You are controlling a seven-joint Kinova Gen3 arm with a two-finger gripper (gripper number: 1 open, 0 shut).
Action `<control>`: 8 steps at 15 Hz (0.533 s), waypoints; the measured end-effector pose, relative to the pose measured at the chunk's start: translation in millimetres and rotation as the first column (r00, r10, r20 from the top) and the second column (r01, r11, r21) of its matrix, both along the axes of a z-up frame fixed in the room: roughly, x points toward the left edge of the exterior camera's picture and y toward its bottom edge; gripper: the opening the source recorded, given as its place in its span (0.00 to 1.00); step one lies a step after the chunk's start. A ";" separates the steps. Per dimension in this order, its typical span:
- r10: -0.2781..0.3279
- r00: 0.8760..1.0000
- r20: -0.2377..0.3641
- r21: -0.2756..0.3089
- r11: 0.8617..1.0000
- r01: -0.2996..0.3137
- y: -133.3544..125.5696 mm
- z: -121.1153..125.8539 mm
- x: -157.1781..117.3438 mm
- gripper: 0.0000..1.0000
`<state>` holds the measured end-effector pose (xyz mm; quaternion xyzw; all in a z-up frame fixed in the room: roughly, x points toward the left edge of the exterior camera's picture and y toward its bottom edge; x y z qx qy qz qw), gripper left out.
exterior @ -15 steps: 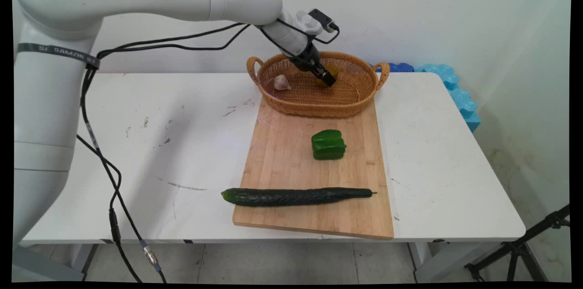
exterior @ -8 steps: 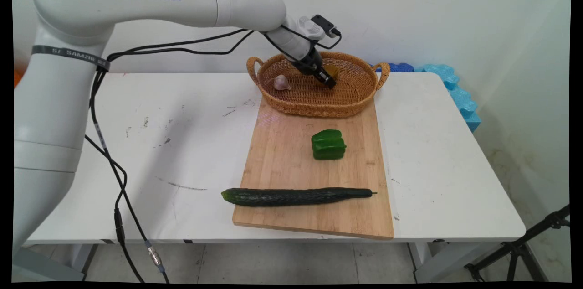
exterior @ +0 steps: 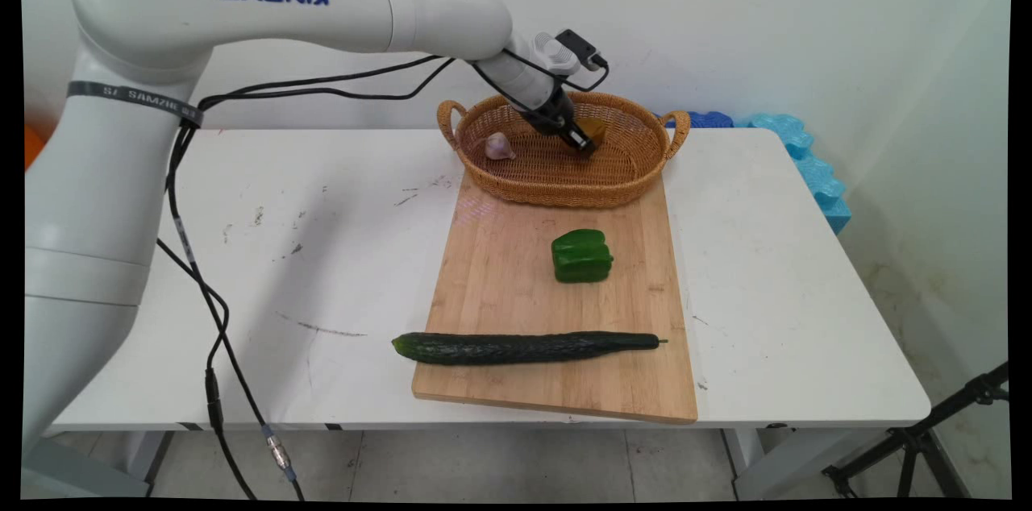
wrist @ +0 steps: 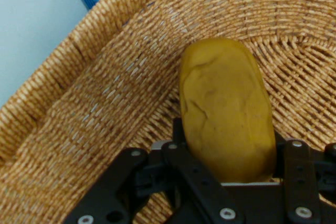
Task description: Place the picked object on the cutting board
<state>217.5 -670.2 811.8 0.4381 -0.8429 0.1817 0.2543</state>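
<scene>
**Gripper clamped on a potato inside the basket**

Nearest the bench's (exterior: 242,269) front edge, a cucumber (exterior: 524,346) lies across the near end of a board (exterior: 500,269), its tip poking past the board's left edge. Further back, near the board's middle, sits a green pepper (exterior: 581,255). At the board's far end stands a wicker basket (exterior: 564,184), its near side resting on the board. In the basket's left end lies a garlic bulb (exterior: 499,146). Toward the basket's far right, the gripper (exterior: 582,142) reaches down at a slant and its fingers (wrist: 302,169) are closed on a yellowish potato (wrist: 226,129), against the basket's inner wall. Beyond the bench's far right corner, blue foam (exterior: 798,148) lies by the wall.
</scene>
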 end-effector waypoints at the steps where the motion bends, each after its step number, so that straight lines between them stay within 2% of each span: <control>1: -0.003 1.000 0.001 -0.005 1.000 0.003 0.0 1.7 -1.2 0.00; 8: -0.029 1.000 0.012 -0.047 0.998 0.030 8.0 25.6 -2.0 0.00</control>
